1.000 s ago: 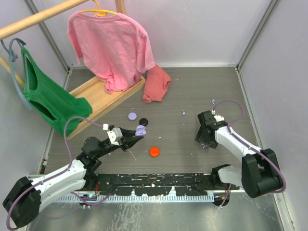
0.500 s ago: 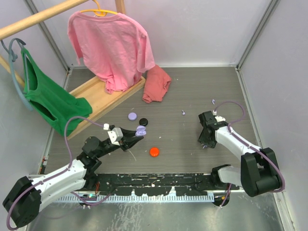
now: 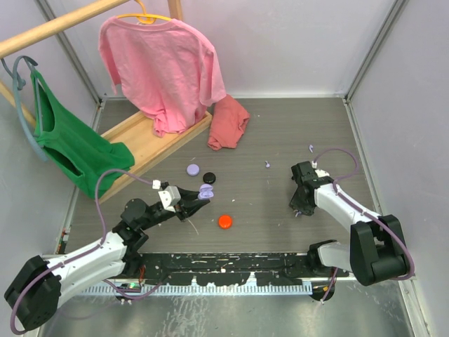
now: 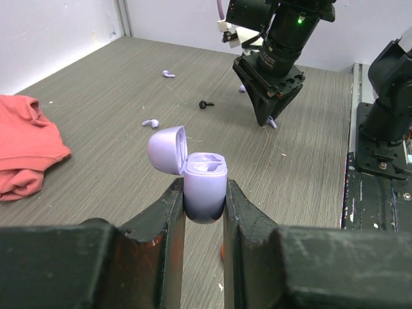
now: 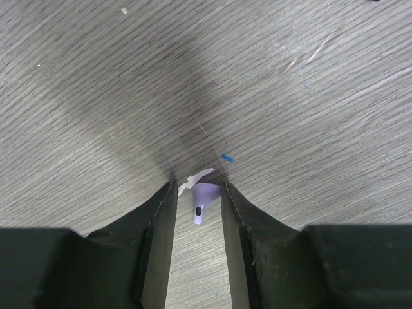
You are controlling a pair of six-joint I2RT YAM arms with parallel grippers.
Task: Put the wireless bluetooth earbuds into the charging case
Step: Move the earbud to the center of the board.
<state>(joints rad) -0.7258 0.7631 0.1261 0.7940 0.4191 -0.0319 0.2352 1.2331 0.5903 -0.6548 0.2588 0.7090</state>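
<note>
Lavender case [image 4: 205,187] sits clamped in left jaws; right jaws flank earbud [image 5: 201,201].

Bright, even light from overhead lies on my grey wood-grain table [image 3: 266,203], my right tool [image 5: 197,185] throws a broad soft shadow, and its black fingers [image 5: 151,225] sit blurred.

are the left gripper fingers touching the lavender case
Touching. The left wrist view shows both fingers of the left gripper pressed against opposite sides of the open lavender case, with no gap on either side.
</note>
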